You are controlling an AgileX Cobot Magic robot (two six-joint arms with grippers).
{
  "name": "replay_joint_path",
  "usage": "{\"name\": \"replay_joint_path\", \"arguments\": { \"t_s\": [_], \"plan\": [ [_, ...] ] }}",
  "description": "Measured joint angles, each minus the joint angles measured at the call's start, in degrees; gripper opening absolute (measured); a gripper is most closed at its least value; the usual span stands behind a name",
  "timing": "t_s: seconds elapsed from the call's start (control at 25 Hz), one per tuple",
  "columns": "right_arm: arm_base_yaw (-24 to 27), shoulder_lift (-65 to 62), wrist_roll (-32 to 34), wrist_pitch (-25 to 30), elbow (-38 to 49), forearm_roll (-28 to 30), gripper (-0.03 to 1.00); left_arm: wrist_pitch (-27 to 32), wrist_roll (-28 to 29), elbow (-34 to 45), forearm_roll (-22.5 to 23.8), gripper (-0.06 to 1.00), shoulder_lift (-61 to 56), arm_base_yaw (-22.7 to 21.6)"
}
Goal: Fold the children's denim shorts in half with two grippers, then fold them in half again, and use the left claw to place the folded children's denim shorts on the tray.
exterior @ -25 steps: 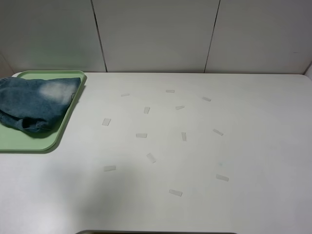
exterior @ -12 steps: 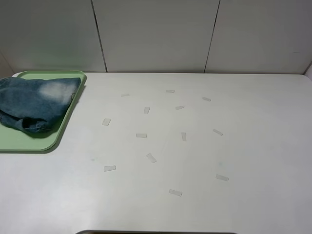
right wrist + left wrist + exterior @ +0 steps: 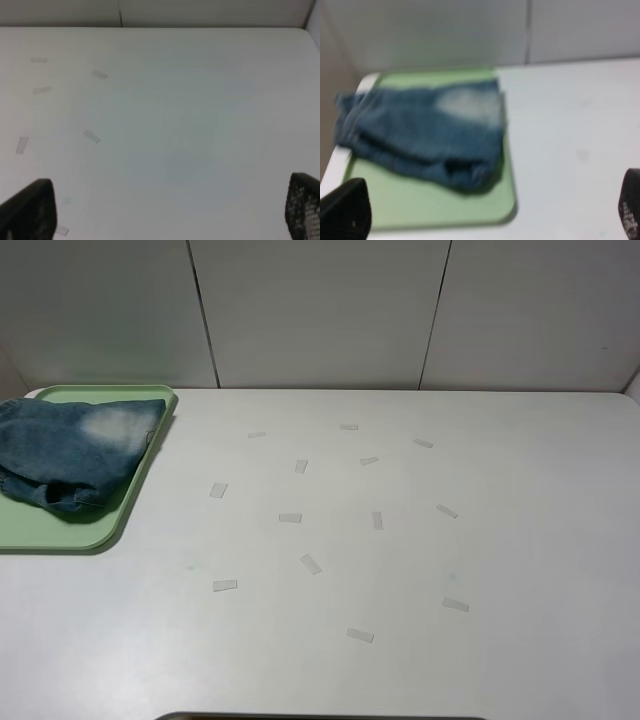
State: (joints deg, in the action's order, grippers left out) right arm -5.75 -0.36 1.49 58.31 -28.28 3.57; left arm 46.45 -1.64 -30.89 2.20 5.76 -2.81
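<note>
Shorts resting folded on tray
I'm holding my left claw [image 3: 485, 212] spread, empty; ahead, soft denim shorts [image 3: 425, 132] on the tray [image 3: 420, 207], best pinched at folded edge

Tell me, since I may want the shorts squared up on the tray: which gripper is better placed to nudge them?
Left, probably. Its wrist view looks straight at the shorts on the tray, with the open left gripper near them. The right gripper, also open, faces only bare table and tape bits.

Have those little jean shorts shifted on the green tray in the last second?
No. The denim shorts lie in the same spot on the tray, their pale patch equally close to its right rim.
</note>
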Motion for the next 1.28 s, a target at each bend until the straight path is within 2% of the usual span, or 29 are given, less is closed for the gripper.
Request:
{"name": "replay_joint_path", "arguments": {
  "t_s": [0.12,0.4,0.68,1.12,1.28],
  "plan": [
    [0.00,0.00,0.00,0.00,0.00,0.00,0.69,6.81,4.68,0.00,3.31,0.99,-1.89,0.00],
    [0.00,0.00,0.00,0.00,0.00,0.00,0.69,13.58,8.36,0.06,3.72,0.99,-6.07,0.00],
    [0.00,0.00,0.00,0.00,0.00,0.00,0.69,14.92,8.89,3.15,3.99,0.99,-6.07,0.00],
    [0.00,0.00,0.00,0.00,0.00,0.00,0.69,14.81,9.00,3.29,4.72,0.98,-6.07,0.07],
    [0.00,0.00,0.00,0.00,0.00,0.00,0.69,14.81,8.95,3.29,4.77,0.98,-6.07,2.41]
  ]
}}
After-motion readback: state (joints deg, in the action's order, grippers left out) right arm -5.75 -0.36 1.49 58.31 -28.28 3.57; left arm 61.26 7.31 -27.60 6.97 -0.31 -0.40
